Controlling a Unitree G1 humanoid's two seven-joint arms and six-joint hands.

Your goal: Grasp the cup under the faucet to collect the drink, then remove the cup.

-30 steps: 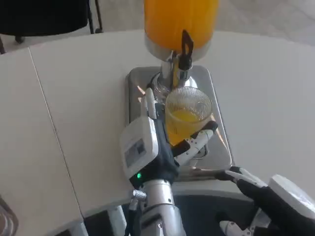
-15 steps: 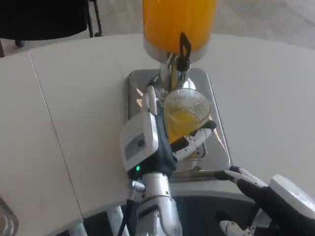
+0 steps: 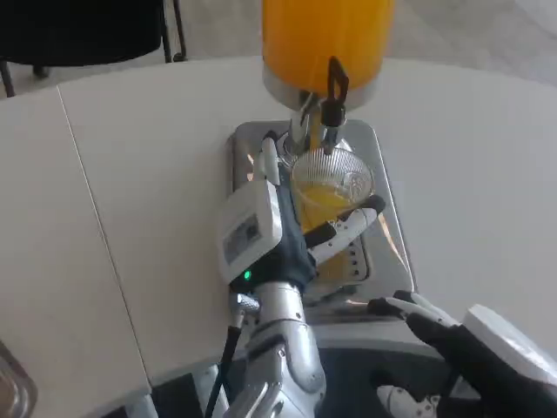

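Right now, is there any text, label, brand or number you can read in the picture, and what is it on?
No readable text.
Left hand: a grey panel on its white back, too blurred to show any writing; a green light glows below it.
Cup, drink dispenser, metal tray: no label visible.

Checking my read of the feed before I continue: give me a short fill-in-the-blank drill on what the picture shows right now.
1. The cup is held by the robot's ____ hand.
2. The liquid in the cup and in the dispenser is ____ in colour.
3. The cup sits directly below the black-handled ____.
4. The dispenser stands on a shiny metal ____, on the white table.

Missing words: left; orange; faucet; tray
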